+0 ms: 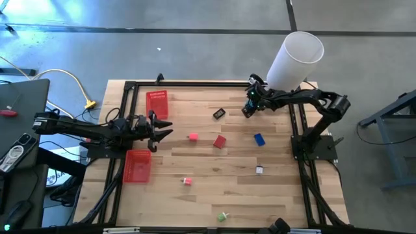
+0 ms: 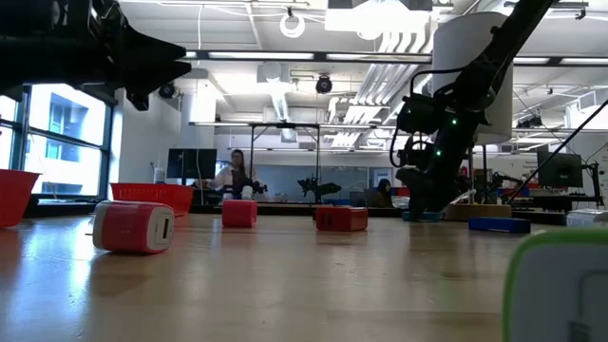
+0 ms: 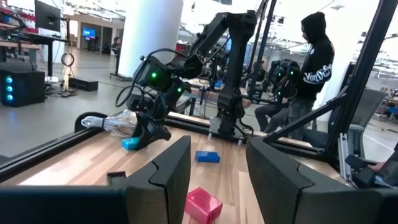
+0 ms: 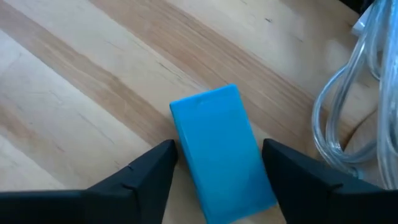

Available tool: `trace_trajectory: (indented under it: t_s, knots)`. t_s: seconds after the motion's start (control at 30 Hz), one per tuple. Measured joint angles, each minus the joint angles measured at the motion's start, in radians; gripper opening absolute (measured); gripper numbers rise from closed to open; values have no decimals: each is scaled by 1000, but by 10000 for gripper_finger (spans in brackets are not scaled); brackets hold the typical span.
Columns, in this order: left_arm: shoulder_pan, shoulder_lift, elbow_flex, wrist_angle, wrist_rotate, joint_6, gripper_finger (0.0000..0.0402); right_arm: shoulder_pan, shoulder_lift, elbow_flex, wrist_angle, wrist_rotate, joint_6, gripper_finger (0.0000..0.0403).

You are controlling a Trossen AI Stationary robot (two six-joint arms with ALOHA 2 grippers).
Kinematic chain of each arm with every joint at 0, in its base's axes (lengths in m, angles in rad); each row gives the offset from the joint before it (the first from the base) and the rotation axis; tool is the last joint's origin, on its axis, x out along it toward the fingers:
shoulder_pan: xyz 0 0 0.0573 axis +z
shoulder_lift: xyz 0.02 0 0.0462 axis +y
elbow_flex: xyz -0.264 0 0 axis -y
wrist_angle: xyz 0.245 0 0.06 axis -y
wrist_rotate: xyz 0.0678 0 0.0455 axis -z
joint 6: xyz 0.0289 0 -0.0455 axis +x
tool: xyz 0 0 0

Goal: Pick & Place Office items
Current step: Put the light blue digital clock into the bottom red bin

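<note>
A light blue block (image 4: 221,155) lies flat on the wooden table near its far right corner. My right gripper (image 4: 217,152) slants down over it, open, with one finger on each long side of the block; in the high view the gripper (image 1: 247,110) hides it. Over the table's left side my left gripper (image 1: 162,130) waits, open and with nothing in it. Other office items lie scattered on the table: black (image 1: 219,114), pink (image 1: 193,137), red (image 1: 220,142), dark blue (image 1: 259,139), white (image 1: 259,170), pink-and-white (image 1: 187,181) and green (image 1: 223,216). My right gripper's fingers (image 4: 163,163) stand close against the block's two long sides (image 4: 184,149), coming from above and slanting down, across the block. Whether they touch it I cannot tell. The block rests flat on the table.
Two red mesh baskets (image 1: 156,104) (image 1: 137,166) stand at the left. A big white cylinder (image 1: 296,58) rises at the far right corner. Clear tubing (image 4: 348,112) lies beside the block. A person in a dark hoodie (image 3: 314,56) stands beyond the table.
</note>
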Motion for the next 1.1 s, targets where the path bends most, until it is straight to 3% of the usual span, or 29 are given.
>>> trace_trajectory:
  t_s: [0.27, 0.43, 0.67, 0.87, 1.1]
  knots:
    - [0, 0, 0, -11, 0, 0, 150, 1, 1, 0, -10, -6, -8, 143]
    - [0, 0, 0, -12, -1, 0, 150, 22, 2, -1, -17, 19, 12, 142]
    - [-1, 0, 0, -12, 2, 2, 150, 109, -17, -4, -34, 133, 29, 142]
    - [-29, 1, 0, -19, 34, 69, 150, 246, -106, -8, -141, 250, 80, 142]
    - [-16, 26, 0, -15, -11, 1, 150, 458, -277, -7, -220, 381, 210, 142]
